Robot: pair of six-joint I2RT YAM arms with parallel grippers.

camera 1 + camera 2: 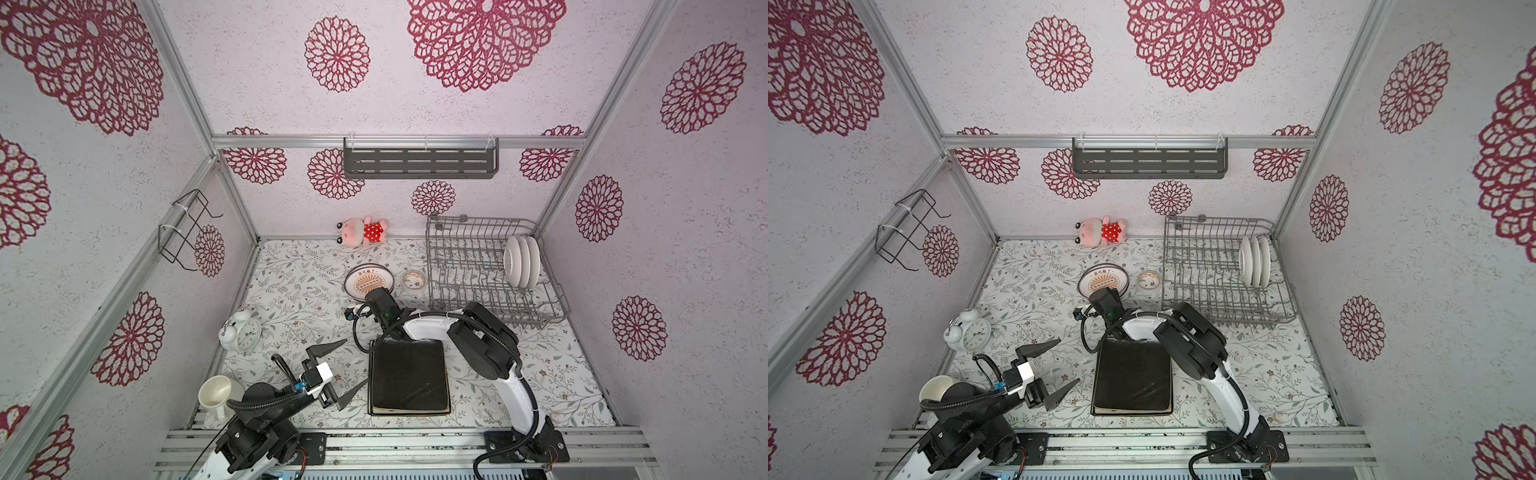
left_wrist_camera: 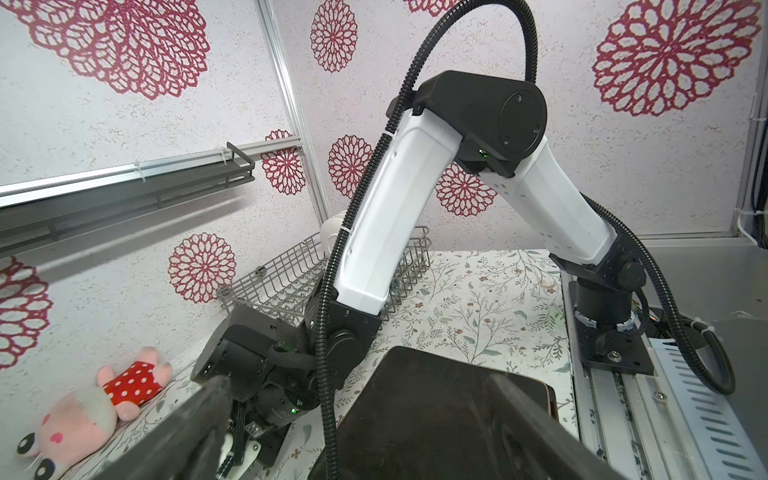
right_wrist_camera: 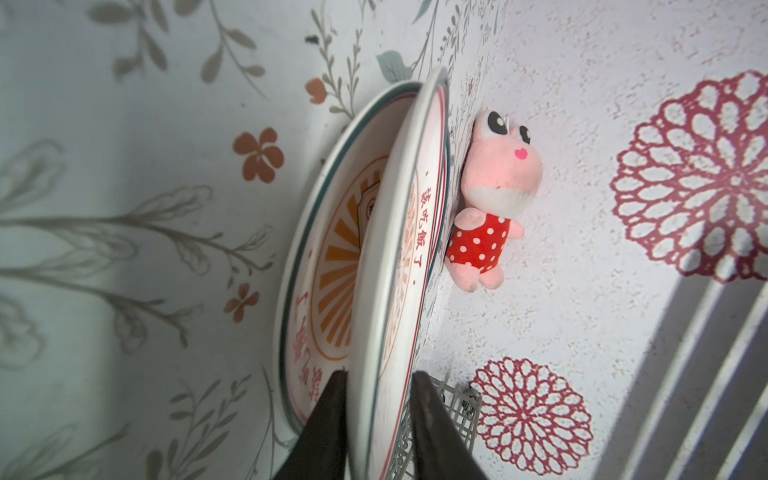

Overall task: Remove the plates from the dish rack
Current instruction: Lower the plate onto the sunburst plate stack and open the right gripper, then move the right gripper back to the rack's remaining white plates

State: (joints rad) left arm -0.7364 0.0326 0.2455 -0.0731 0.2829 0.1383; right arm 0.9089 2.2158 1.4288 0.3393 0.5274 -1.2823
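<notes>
On the tabletop, between the plush toy [image 3: 494, 199] and the black-covered book, the right claw [image 3: 379, 374] is at the round printed plates. In the right wrist view its two fingers stand on both sides of the rim of the upper round plate [image 3: 399, 249]. This plate leans at an angle over the lower round plate [image 3: 328, 270], which lies flat. The fingers are slightly apart around the rim, but I cannot tell if they press it or have let it go.

The left claw [image 1: 356, 360] hangs over the front left of the tabletop with its jaws wide apart and nothing between them.

I judge that the step in hand is laying one unloaded plate down on the pile. The dish rack [image 1: 478, 232] is at the far right corner, and three white plates [image 1: 521, 262] stand on edge in it, near its right side.

The next move calls for parting the fingers fully so the plate settles flat. Then the claw should draw back clear of the rim without dragging it, rise, and go to the rack. There it should take one standing plate by its upper rim and lift it straight up from the tines.
</notes>
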